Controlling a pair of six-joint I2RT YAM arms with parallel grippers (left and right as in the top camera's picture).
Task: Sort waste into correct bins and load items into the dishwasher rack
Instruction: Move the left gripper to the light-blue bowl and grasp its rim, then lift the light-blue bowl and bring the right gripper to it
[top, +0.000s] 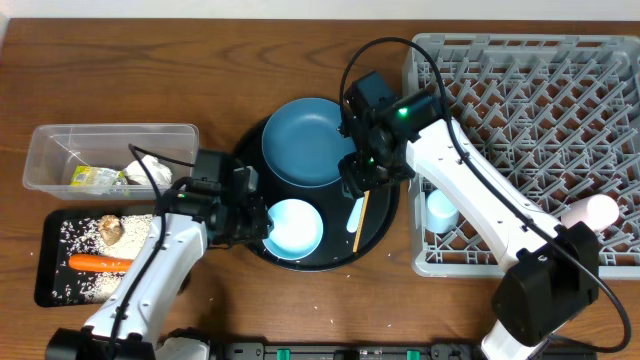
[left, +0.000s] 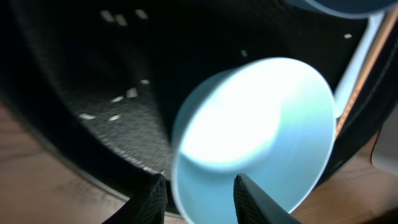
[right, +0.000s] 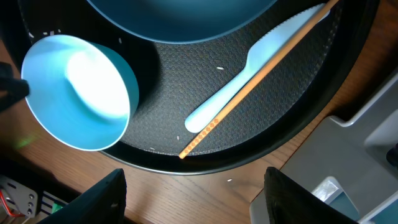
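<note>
A white bowl (top: 296, 228), lit pale blue, lies on the round black tray (top: 385, 222) in front of the dark blue plate (top: 305, 140). My left gripper (top: 252, 218) straddles the bowl's left rim (left: 249, 124), one finger inside and one outside, not yet shut on it. My right gripper (top: 362, 172) is open and empty above the pale blue knife and wooden chopstick (right: 205, 134), which lie side by side on the tray. The grey dishwasher rack (top: 520, 90) holds a light-blue cup (top: 440, 210) and a pink cup (top: 590, 212).
The clear tub (top: 60, 150) at the left holds the yellow-green wrapper (top: 95, 178) and white tissue (top: 150, 168). The black rectangular tray (top: 50, 280) holds the carrot (top: 100, 263), a brown scrap (top: 110, 228) and rice. Stray rice grains lie on the round tray (left: 74, 74).
</note>
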